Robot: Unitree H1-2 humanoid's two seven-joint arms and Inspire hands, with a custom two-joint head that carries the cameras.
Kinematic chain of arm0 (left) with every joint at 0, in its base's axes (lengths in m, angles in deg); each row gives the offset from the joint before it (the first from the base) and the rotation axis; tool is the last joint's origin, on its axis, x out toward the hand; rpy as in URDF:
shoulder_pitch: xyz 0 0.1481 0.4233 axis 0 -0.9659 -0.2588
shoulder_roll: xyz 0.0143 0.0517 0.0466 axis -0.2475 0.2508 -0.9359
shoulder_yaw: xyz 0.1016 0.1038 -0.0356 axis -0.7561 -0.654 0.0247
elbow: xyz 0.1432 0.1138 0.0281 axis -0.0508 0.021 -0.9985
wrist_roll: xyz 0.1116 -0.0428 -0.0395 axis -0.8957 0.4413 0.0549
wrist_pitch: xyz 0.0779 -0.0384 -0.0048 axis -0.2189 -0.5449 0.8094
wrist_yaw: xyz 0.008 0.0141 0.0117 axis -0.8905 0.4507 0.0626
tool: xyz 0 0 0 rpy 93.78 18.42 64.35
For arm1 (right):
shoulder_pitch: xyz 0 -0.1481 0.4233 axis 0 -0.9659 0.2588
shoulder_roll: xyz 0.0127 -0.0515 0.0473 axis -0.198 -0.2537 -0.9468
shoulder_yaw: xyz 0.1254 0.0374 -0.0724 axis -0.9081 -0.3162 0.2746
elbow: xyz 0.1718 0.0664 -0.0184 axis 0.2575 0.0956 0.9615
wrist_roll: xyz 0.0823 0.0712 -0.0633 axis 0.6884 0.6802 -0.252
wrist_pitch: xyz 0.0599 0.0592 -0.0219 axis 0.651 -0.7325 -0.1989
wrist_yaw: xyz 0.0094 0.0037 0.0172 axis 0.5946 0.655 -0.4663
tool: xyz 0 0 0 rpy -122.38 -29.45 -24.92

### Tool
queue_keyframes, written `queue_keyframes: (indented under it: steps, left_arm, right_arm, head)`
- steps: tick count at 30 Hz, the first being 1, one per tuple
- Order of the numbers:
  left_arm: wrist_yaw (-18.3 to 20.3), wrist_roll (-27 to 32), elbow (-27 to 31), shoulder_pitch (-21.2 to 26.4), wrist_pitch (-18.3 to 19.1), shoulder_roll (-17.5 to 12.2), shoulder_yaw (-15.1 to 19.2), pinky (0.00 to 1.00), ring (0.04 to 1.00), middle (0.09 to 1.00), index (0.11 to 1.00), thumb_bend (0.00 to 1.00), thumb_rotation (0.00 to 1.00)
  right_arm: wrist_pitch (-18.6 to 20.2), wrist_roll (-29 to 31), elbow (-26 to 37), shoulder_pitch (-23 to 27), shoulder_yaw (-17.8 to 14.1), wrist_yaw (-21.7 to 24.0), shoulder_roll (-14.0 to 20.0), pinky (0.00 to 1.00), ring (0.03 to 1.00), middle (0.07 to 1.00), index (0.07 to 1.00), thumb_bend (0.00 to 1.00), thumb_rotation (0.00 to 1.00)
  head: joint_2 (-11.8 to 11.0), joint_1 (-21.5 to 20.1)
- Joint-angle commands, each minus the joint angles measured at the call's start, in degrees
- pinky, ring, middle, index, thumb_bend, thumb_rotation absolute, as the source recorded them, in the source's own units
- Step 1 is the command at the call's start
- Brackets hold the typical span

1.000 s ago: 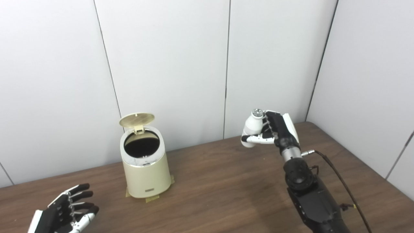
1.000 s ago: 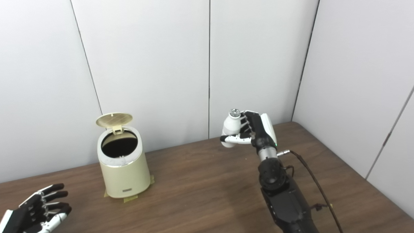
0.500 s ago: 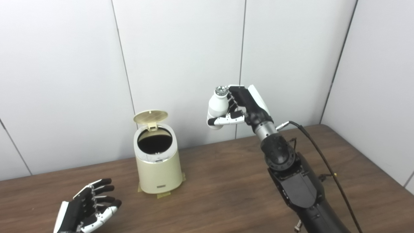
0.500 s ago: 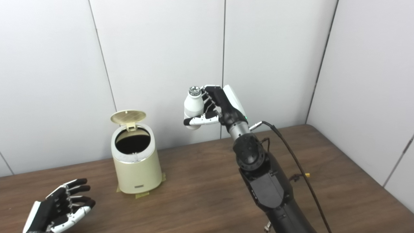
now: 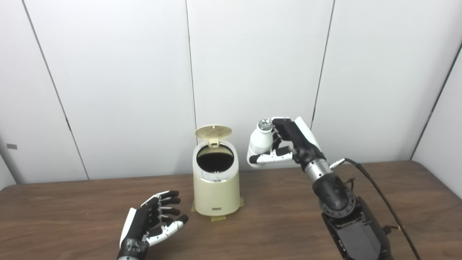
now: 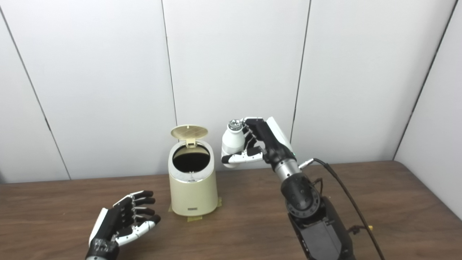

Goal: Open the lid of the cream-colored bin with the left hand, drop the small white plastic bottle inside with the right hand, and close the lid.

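The cream-colored bin stands on the wooden table near the back wall, taped down at its base. Its round lid is tipped up behind the dark opening. My right hand is raised in the air, shut on the small white plastic bottle, which stays upright with its silver cap on top. The bottle hangs just right of the bin's opening and a little above its rim. Low on the table, left of and in front of the bin, my left hand rests open, palm facing inward, holding nothing.
White wall panels close off the back, and another panel angles in at the right. A black cable runs from my right wrist down along the forearm. Bare tabletop lies right of the bin.
The camera has swung left, shifting the whole picture. My right hand has carried the bottle leftward, from far right of the bin to just beside its opening. The left hand stays open.
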Motion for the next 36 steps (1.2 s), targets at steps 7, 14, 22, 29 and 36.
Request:
queue_keyframes:
  steps: [7, 14, 22, 29, 36]
  left_arm:
    - [-0.7, -0.2, 0.3, 2.5, -2.4, 0.4, -0.1, 0.54, 0.623, 0.703, 0.730, 0.66, 0.04]
    - [-0.8, -0.5, 0.5, 2.5, -1.5, 0.6, -0.3, 0.55, 0.632, 0.705, 0.728, 0.66, 0.07]
    - [-0.8, -0.7, 1.0, 2.4, -1.4, 0.8, -0.6, 0.54, 0.631, 0.707, 0.729, 0.66, 0.08]
    - [-0.9, -0.9, 1.1, 2.2, -1.4, 0.9, -0.7, 0.57, 0.646, 0.710, 0.734, 0.67, 0.11]
    - [-1.1, -1.1, 1.5, 2.0, -0.9, 1.2, -0.7, 0.56, 0.636, 0.705, 0.735, 0.67, 0.09]
  right_arm:
    - [-0.5, 0.3, 3.4, 3.5, -0.4, 1.2, -2.3, 0.28, 0.335, 0.437, 0.507, 0.53, 0.00]
    - [-1.3, -0.1, 2.2, 4.3, 0.2, 1.3, -3.2, 0.26, 0.317, 0.422, 0.517, 0.52, 0.00]
    - [-0.2, -0.4, 0.9, 5.9, 0.3, 1.0, -5.4, 0.28, 0.340, 0.433, 0.507, 0.53, 0.00]
    - [-0.7, -0.3, -2.2, 7.1, 0.4, 0.9, -6.3, 0.28, 0.336, 0.430, 0.514, 0.53, 0.00]
    - [-2.0, -1.3, -6.4, 8.4, 1.0, -0.3, -6.9, 0.27, 0.334, 0.427, 0.519, 0.52, 0.00]
  head:
    - [0.4, 0.9]
    - [0.6, 1.4]
    - [0.9, 2.0]
    - [1.1, 2.4]
    - [1.3, 2.7]
